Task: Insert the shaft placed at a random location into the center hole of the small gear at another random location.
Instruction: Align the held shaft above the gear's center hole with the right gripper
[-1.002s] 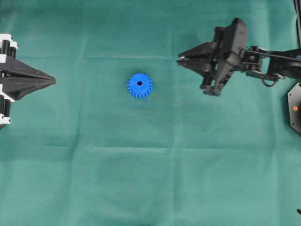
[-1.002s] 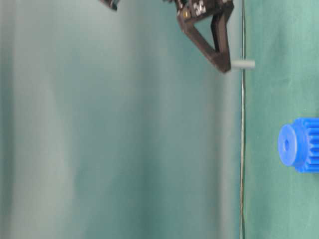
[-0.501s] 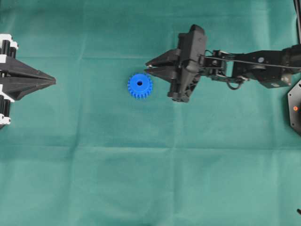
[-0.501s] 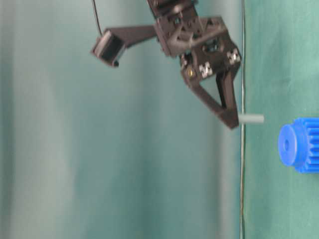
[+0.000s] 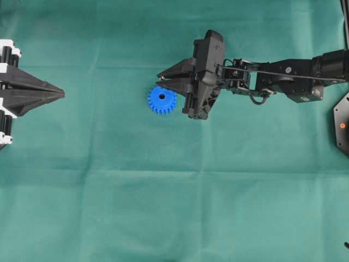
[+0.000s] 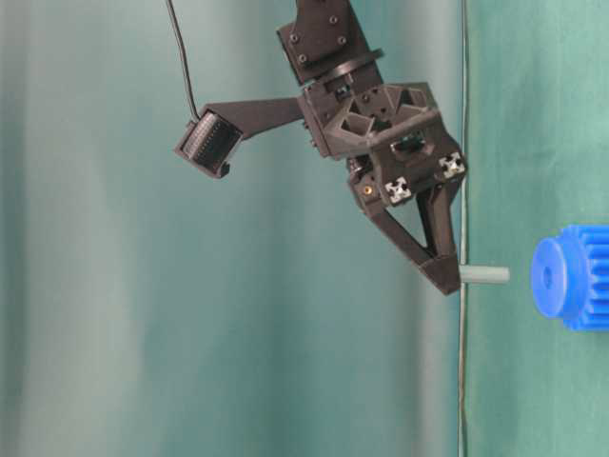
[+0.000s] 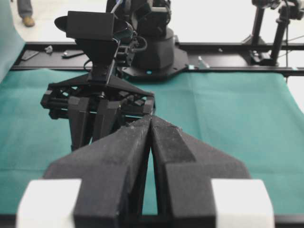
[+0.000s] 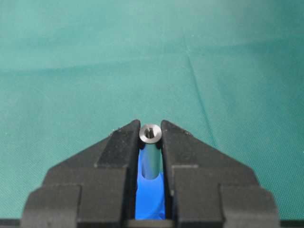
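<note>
From your right wrist camera, the nearest thing is the right gripper, its two black fingers clamped on the thin silver-grey metal shaft, whose shiny end with a small recess faces the lens. Between the fingers, behind the shaft, you see bright blue plastic of the small toothed gear, and beyond it the green cloth.

At table level, the shaft sticks out of the right gripper's tip, pointing toward the cloth. The gear's raised round hub sits just beside the shaft's free end, with a gap between them; the shaft lines up roughly with the hub's middle.

From overhead, the right gripper hangs over the upper right edge of the gear, and the dark center hole is uncovered.

Farther off, at the left edge, the left gripper rests well apart from the gear, its black fingers pressed together on nothing.
</note>
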